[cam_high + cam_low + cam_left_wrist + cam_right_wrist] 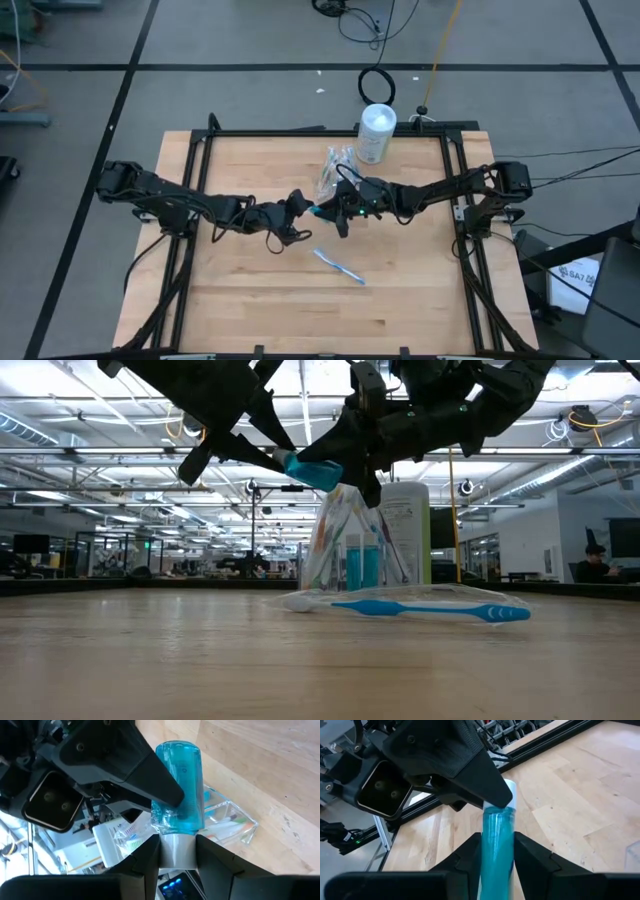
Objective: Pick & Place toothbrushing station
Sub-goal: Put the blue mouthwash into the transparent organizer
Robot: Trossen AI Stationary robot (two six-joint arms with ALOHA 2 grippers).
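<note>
Midway over the bench (250, 310): blue mouthwash bottle (318, 210) held in the air, gripped at both ends. Left hand (177, 852) clamped on the white cap end; right hand (497, 852) clamped on the blue body. Just beyond, toward the far edge: crinkly clear bag (335, 170) standing with toothbrushes inside, beside a white canister (376, 133). Nearer, lying flat on the wood, well apart from the hands: one blue toothbrush (340, 267) in clear wrapping.
</note>
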